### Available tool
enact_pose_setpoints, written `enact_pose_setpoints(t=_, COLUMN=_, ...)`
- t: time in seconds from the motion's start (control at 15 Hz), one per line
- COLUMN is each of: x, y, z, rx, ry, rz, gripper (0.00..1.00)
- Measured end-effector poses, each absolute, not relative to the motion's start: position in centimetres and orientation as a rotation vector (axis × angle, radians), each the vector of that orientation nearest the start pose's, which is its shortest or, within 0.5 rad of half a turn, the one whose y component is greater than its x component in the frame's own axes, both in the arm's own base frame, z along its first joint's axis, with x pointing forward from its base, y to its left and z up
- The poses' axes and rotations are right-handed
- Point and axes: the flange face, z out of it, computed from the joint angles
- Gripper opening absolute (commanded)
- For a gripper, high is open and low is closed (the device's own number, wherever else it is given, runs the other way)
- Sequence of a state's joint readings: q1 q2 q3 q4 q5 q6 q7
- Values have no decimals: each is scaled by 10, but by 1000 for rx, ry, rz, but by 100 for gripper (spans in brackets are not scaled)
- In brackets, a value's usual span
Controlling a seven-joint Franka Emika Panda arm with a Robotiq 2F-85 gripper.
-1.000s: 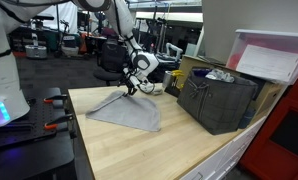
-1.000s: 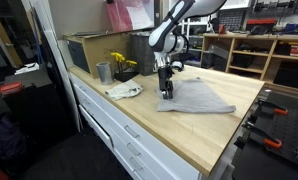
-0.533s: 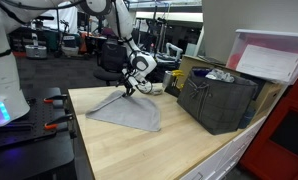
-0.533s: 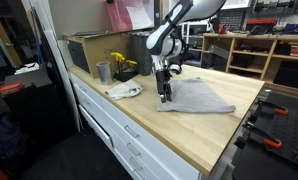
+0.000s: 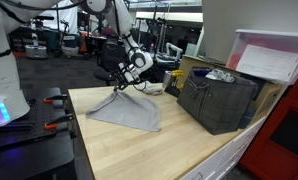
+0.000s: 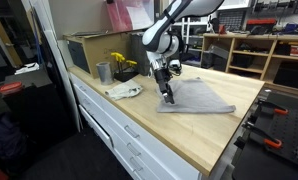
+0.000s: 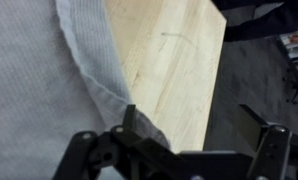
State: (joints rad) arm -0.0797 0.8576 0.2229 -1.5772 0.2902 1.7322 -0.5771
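fingers (image 7: 129, 118) – spread wide, holding nothing | above edge of grey cloth (image 7: 39, 90) | on wooden table (image 7: 174, 60)

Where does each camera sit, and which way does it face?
Exterior view: off a table corner, facing the grey cloth and black crate; arm and pincer show.
Exterior view: by the drawer side, facing along the table; arm and pincer show.
Wrist view: above the pincer, looking down at the cloth's edge.
All share the cloth and pincer.
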Motion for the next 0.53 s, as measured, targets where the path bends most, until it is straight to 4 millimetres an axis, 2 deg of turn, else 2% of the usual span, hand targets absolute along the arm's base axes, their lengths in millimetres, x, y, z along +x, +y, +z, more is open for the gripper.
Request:
enact_pose_setpoints(t=0.33, x=577, y=125, z=159, rx=-2136, ry=-852, rz=901, gripper=100)
enact_pose_setpoints(t=0.53, x=588, y=126, z=178, rx=-2206, ry=-872, rz=825, gripper=100)
